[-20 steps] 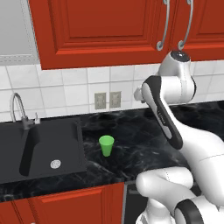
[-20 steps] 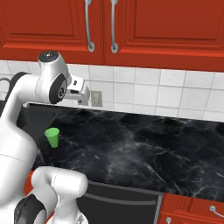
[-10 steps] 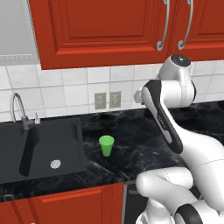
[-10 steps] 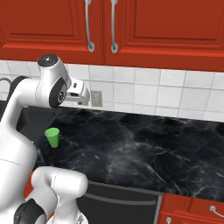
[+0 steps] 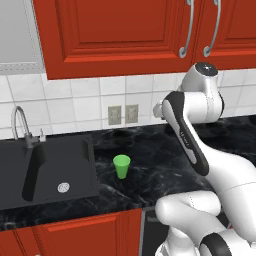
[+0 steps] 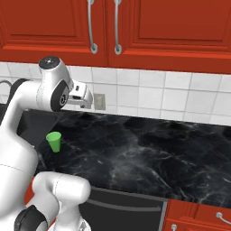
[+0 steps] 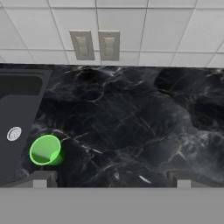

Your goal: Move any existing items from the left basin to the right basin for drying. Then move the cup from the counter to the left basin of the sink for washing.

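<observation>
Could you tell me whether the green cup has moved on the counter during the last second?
No. The green cup stands upright on the counter, just right of the sink's edge, the same spot as before.

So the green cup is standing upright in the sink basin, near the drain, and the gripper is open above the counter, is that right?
Not quite: the green cup stands upright on the black counter, just beside the sink, as the left base view shows. The gripper is indeed open above the counter.

A kitchen: red cabinets, tiled wall, black marble surface, sink with faucet.
</observation>
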